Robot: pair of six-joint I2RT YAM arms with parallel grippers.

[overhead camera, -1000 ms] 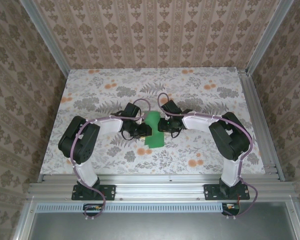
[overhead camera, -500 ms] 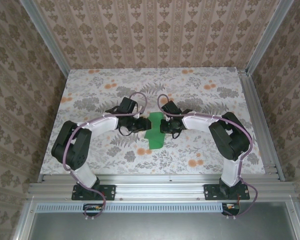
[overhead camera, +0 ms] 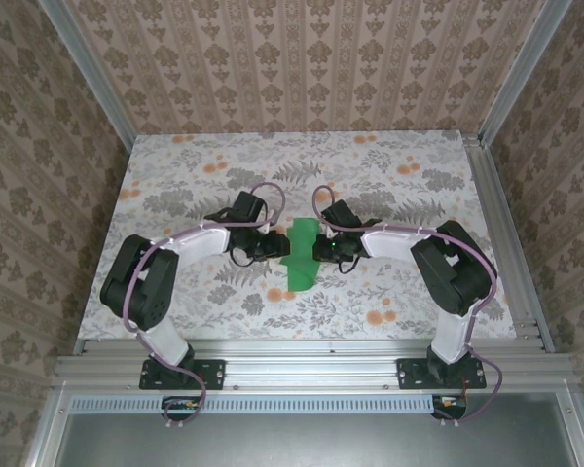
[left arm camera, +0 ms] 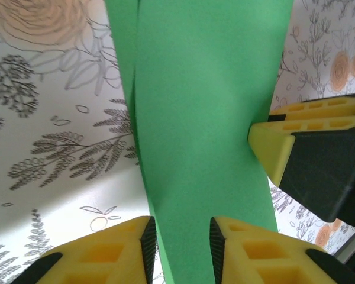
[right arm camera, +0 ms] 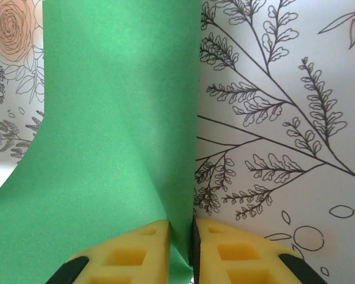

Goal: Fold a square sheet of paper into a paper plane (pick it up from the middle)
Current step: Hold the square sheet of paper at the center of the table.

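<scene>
Top external view. Count: 1 square sheet of paper [overhead camera: 300, 261], bright green and already creased into a narrow strip; 2 arms; 2 pairs of fingers. The sheet sits between the left fingers [overhead camera: 275, 246] and the right fingers [overhead camera: 316, 251] and touches both.
Against one second ago: the left arm [overhead camera: 141, 282] has swung its elbow outward to the left. The green shape was broader then and is narrower now.
Against half a second ago: little change. The right arm [overhead camera: 448, 272] has shifted slightly toward its own side, and the sheet looks a touch slimmer. It is at the same spot on the table [overhead camera: 399, 185].

Left wrist view. Count: 4 fingers. The 2 left fingers [left arm camera: 115, 254] are at the bottom edge. 2 right fingers [left arm camera: 275, 148], close together, are ahead and to the right of them, touching the sheet's [left arm camera: 207, 118] edge. The left pads stand apart, with green filling the gap between them, and the sheet runs straight ahead from that gap. I cannot tell whether they pinch it. A shadow lies on the table [left arm camera: 53, 195] to the left of the sheet.

Right wrist view. Count: 2 right fingers [right arm camera: 136, 260], nearly together with only a thin slit between them. A fold of the sheet [right arm camera: 106, 130] runs down into that slit, so they are gripping the paper. The rest of the sheet spreads ahead and to the left of these fingers. Bare table [right arm camera: 284, 148] lies ahead to the right.
</scene>
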